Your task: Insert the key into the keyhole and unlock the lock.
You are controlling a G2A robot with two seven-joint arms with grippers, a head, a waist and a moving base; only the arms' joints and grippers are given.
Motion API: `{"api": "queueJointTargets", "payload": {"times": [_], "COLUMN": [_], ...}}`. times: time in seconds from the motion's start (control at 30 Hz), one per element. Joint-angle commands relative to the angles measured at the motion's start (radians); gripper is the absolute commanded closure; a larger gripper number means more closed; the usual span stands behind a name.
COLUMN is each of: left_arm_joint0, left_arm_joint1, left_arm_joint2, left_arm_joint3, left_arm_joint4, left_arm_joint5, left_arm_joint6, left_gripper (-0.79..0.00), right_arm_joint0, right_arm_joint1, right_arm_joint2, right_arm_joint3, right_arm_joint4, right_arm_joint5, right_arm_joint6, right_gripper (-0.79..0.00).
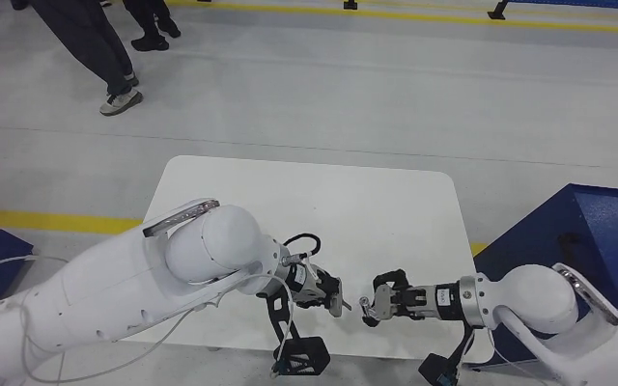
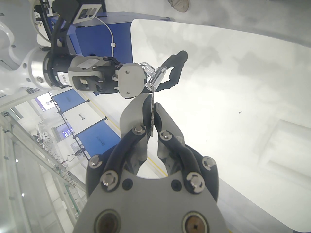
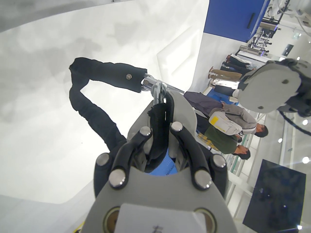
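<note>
White surface (image 1: 386, 212) beneath both arms. Left gripper (image 2: 151, 104) clenched on key (image 2: 152, 122) — tip just short of metal end of black-sleeved chain lock (image 2: 177, 73), pinched in right gripper (image 3: 165, 103). Insertion step, key not yet in. Next: straight push along keyhole axis, then twist — lock held steady.

The head of the key (image 2: 152, 122) is hidden between the fingers (image 2: 132, 120) of the left gripper (image 2: 151, 103), only its thin edge being seen past their tips. The key's tip has not yet entered the lock (image 2: 156, 77), being still just short of it, and part of the lock's black-sleeved loop is covered between the fingers (image 3: 187, 117) of the right gripper (image 3: 164, 100).
</note>
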Motion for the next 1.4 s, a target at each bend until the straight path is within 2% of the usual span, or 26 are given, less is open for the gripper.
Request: {"api": "queueJointTargets", "payload": {"times": [0.0, 0.33, 0.53, 0.7, 0.8, 0.83, 1.07, 1.37], "left_arm_joint0": [0.000, 0.006, -0.078, -0.209, -0.312, -0.322, -0.311, -0.311], "left_arm_joint1": [0.000, 0.000, -0.006, -0.039, -0.072, -0.085, -0.178, -0.178], "left_arm_joint2": [0.000, -0.005, -0.028, 0.082, 0.182, 0.182, 0.182, 0.182], "left_arm_joint3": [0.000, -0.008, 0.009, 0.044, 0.060, 0.068, 0.153, 0.153], "left_arm_joint4": [0.000, -0.009, -0.066, -0.164, -0.178, -0.200, -0.163, -0.163], "left_arm_joint5": [0.000, 0.007, -0.115, -0.150, -0.155, -0.155, -0.155, -0.155], "left_arm_joint6": [0.000, -0.005, 0.068, 0.033, 0.028, 0.028, 0.028, 0.028], "left_gripper": [0.000, 0.000, 0.000, 0.000, 0.000, 0.000, 0.000, 0.000], "right_arm_joint0": [-0.018, -0.034, -0.034, -0.034, -0.034, -0.034, -0.034, -0.034], "right_arm_joint1": [0.007, 0.011, 0.011, 0.011, 0.011, 0.011, 0.011, 0.011], "right_arm_joint2": [0.027, 0.044, 0.044, 0.044, 0.044, 0.044, 0.044, 0.044], "right_arm_joint3": [-0.024, -0.037, -0.037, -0.037, -0.037, -0.037, -0.037, -0.037], "right_arm_joint4": [-0.014, -0.019, -0.019, -0.019, -0.019, -0.019, -0.019, -0.019], "right_arm_joint5": [-0.002, 0.001, 0.001, 0.001, 0.001, 0.001, 0.001, 0.001], "right_arm_joint6": [-0.012, -0.013, -0.013, -0.013, -0.013, -0.013, -0.013, -0.013], "right_gripper": [0.000, 0.000, 0.000, 0.000, 0.000, 0.000, 0.000, 0.000]}}
